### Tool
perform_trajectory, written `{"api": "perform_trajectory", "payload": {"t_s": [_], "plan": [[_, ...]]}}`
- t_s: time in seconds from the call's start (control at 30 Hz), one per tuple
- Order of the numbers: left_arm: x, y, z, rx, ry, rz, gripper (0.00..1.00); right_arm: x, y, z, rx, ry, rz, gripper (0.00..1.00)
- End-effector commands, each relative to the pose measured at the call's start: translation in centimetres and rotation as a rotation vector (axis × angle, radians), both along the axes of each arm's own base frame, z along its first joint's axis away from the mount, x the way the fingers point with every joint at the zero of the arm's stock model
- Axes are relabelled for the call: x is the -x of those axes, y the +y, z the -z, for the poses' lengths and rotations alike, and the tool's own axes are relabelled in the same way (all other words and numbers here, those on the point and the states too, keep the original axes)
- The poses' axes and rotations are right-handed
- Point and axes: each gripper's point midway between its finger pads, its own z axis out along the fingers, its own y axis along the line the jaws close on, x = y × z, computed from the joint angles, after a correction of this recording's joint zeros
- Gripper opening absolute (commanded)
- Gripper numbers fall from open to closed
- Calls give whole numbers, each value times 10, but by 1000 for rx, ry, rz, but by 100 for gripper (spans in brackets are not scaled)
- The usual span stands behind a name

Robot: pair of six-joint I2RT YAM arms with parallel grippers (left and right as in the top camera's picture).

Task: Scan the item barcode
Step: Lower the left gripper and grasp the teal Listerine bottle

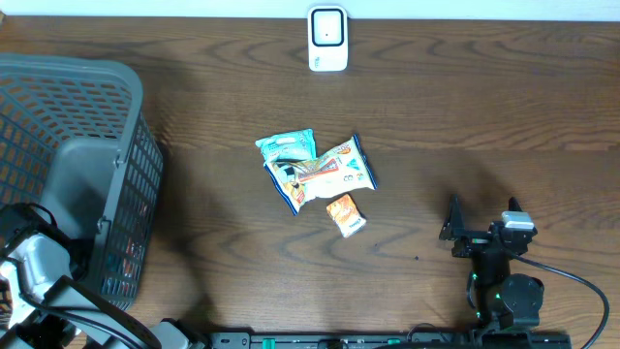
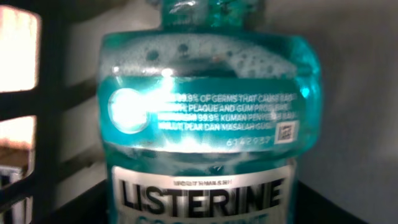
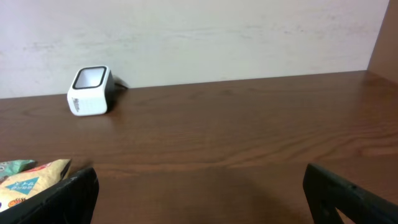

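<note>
One mouthwash bottle (image 2: pixel 205 112) sits close ahead of the left gripper (image 1: pixel 29 218), inside the basket (image 1: pixel 77 68) — jaws spread or pinching, cannot tell; right gripper (image 1: pixel 481 218) spread wide — scanner (image 3: pixel 90 91) ahead-left

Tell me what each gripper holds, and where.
Right gripper: open, nothing held. Left gripper: its camera is close on the mouthwash bottle in the basket, fingers unseen, so cannot tell.

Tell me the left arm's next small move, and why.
Probably close the jaws on the teal clear-plastic Listerine mouthwash bottle: it fills the left wrist view, close up inside the dark grey mesh basket, and has yet to reach the white boxy scanner.
</note>
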Motion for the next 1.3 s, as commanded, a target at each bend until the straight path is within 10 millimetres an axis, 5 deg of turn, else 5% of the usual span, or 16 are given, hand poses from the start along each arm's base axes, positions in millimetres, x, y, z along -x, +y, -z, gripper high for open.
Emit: {"api": "perform_trajectory", "payload": {"t_s": [0.0, 0.23, 0.63, 1.0, 1.27], "plan": [[18, -29, 30, 134, 68, 9, 58, 0, 1, 1, 16, 4, -8, 99], [-17, -23, 12, 170, -70, 103, 47, 0, 1, 1, 16, 4, -8, 99], [-79, -6, -68, 118, -360, 202, 46, 0, 1, 1, 16, 4, -8, 99], [-107, -11, -166, -61, -622, 342, 46, 0, 1, 1, 16, 4, -8, 99], [-111, -35, -234, -191, -804, 447, 46, 0, 1, 1, 16, 4, -8, 99]]}}
